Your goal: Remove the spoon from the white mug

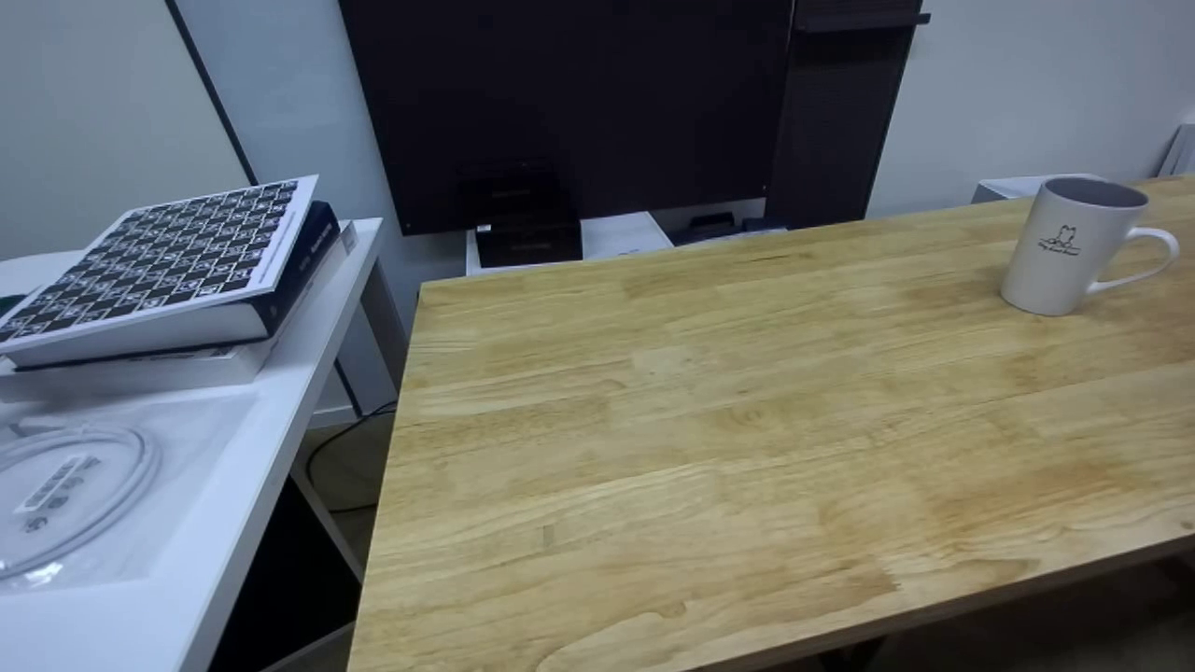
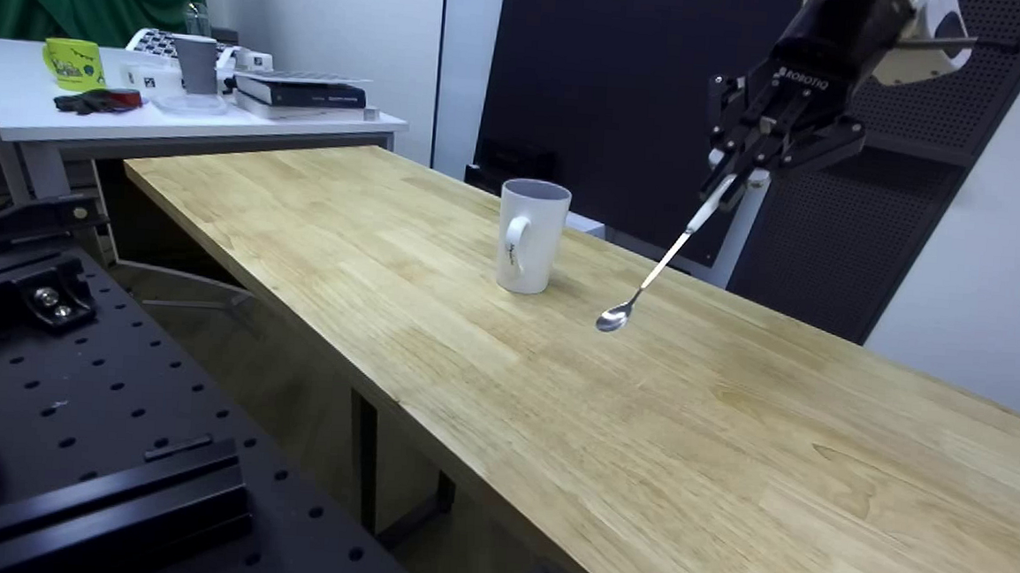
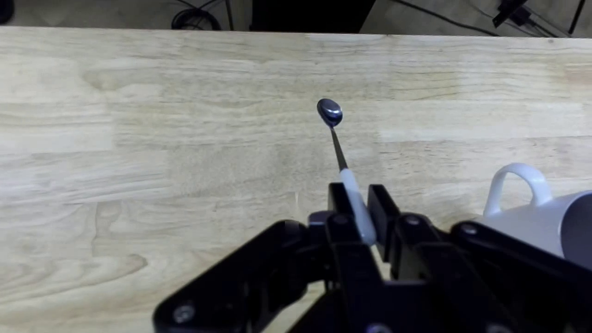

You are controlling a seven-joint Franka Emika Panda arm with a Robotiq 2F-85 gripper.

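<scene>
The white mug stands upright on the wooden table in both exterior views (image 1: 1055,266) (image 2: 537,248). Its side and loop handle also show at the right edge of the wrist view (image 3: 532,226). The spoon has a white handle and a silver bowl. In an exterior view the spoon (image 2: 616,316) hangs tilted in the air, bowl down, beside the mug and apart from it. My gripper (image 2: 721,191) is above the table, shut on the white handle. In the wrist view the gripper (image 3: 358,190) has its fingers on both sides of the spoon's handle (image 3: 350,180). The gripper is out of view in an exterior view.
The wooden table (image 1: 747,420) is long, with its edge in the wrist view's upper part. A white side table (image 2: 42,116) bears books (image 2: 300,94), a green mug (image 2: 74,65) and a grey cup (image 2: 196,63). A dark perforated platform (image 2: 159,371) lies alongside the wooden table.
</scene>
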